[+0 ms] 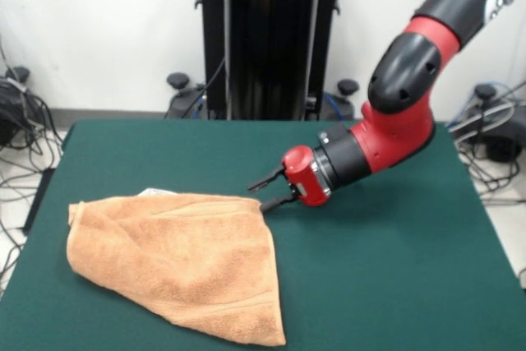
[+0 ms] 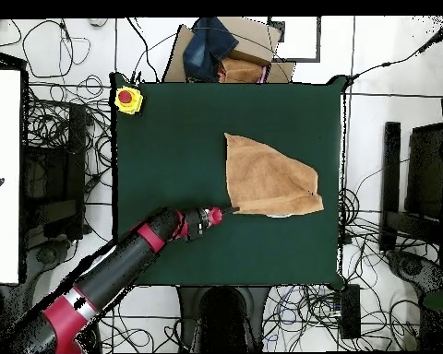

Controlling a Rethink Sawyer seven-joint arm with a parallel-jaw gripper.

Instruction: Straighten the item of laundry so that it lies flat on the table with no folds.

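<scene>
One towel [image 1: 177, 265], tan-orange, lying near the table's [image 1: 394, 285] near-left corner in the front view — doubled over on itself, narrowing to a point toward the table's near edge, a whitish tag peeking out at its far edge. Not yet flat; probably folded across a diagonal. Just beyond the towel, low over the middle of the table, the hand [image 1: 269, 189] — fingers fully parted, gripping nothing, tips right beside the towel's far right corner, contact unclear.

The towel [image 1: 181, 265] lies on the table [image 1: 394, 285], beside the gripper [image 1: 269, 190].
</scene>
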